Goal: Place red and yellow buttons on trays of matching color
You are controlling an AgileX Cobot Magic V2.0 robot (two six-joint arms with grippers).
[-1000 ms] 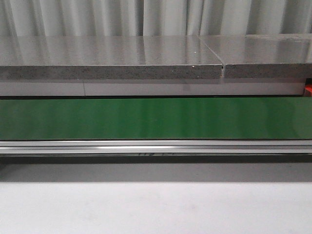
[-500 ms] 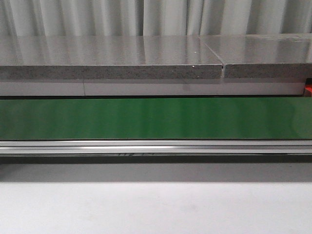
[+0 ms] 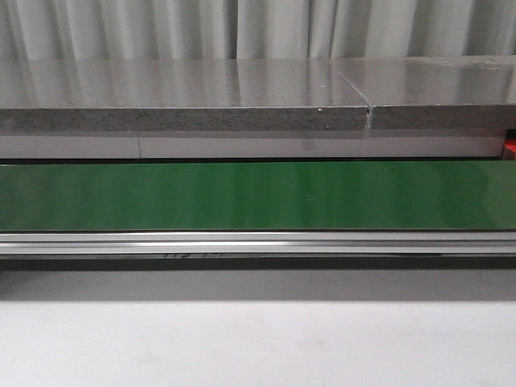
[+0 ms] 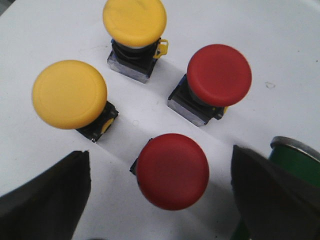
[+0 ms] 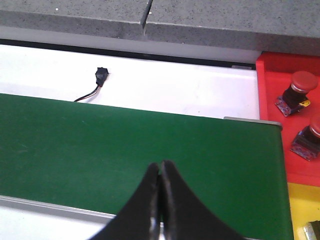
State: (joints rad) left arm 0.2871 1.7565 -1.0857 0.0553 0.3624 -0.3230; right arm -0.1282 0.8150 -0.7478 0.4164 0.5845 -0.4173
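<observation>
In the left wrist view, two yellow buttons (image 4: 70, 94) (image 4: 134, 21) and two red buttons (image 4: 219, 75) (image 4: 173, 171) stand on a white surface. My left gripper (image 4: 161, 172) is open, its jaws on either side of the nearer red button without touching it. In the right wrist view my right gripper (image 5: 160, 167) is shut and empty above the green belt (image 5: 100, 145). A red tray (image 5: 272, 95) holds two red buttons (image 5: 300, 85) (image 5: 312, 132). A yellow tray (image 5: 305, 210) lies just beside it. No gripper shows in the front view.
The green belt (image 3: 258, 196) runs across the front view, with a grey stone ledge (image 3: 185, 105) behind and an aluminium rail (image 3: 258, 242) in front. A black plug with a wire (image 5: 100, 76) lies on the white strip. The belt's roller end (image 4: 295, 155) is by my left gripper.
No gripper or button shows in the front view across the frames. Only faint marks under the aluminium rail have shifted leftward.
</observation>
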